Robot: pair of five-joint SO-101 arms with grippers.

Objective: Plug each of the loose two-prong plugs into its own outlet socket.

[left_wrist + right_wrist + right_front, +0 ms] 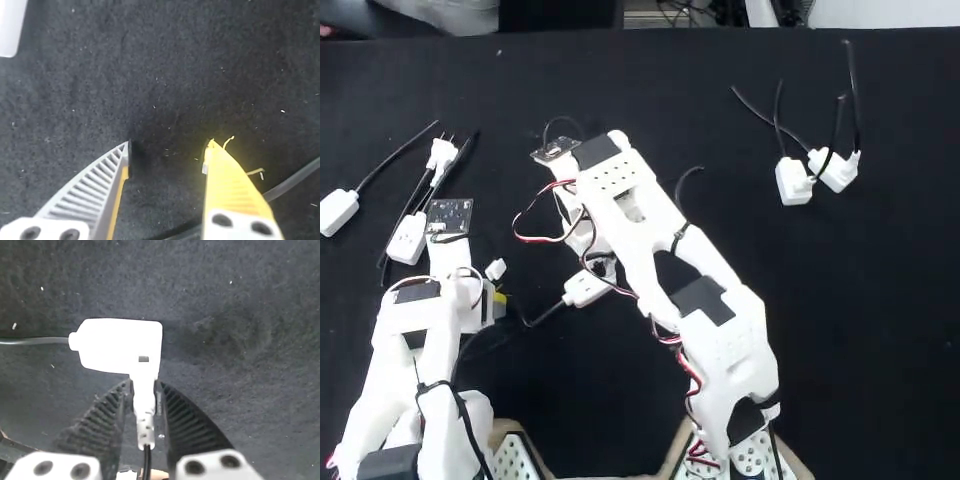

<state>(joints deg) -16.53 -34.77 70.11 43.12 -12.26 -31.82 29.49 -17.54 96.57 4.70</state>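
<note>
A black desk (880,330) carries two white arms; the right arm (650,230), the larger in the high view, stretches from 6 o'clock up past the centre and folds back down; the left arm (410,350) sits lower, at about 8 o'clock. The right pincer (144,385) is clenched on a narrow white plug (145,412) whose far end meets the side of a white socket block (120,352); the block lies flat just left of the desk's centre, its cable running toward 8 o'clock. The left pincer (167,150) is released, fingers spread over bare desk with a black cable (295,177) passing beside the yellow finger. Toward 2 o'clock, two white cabled pieces (795,182) lie just beside each other; toward 10 o'clock rest a loose two-prong plug (442,153), a white block (408,237) near it, and another white piece (338,212) at the 9 o'clock edge.
</note>
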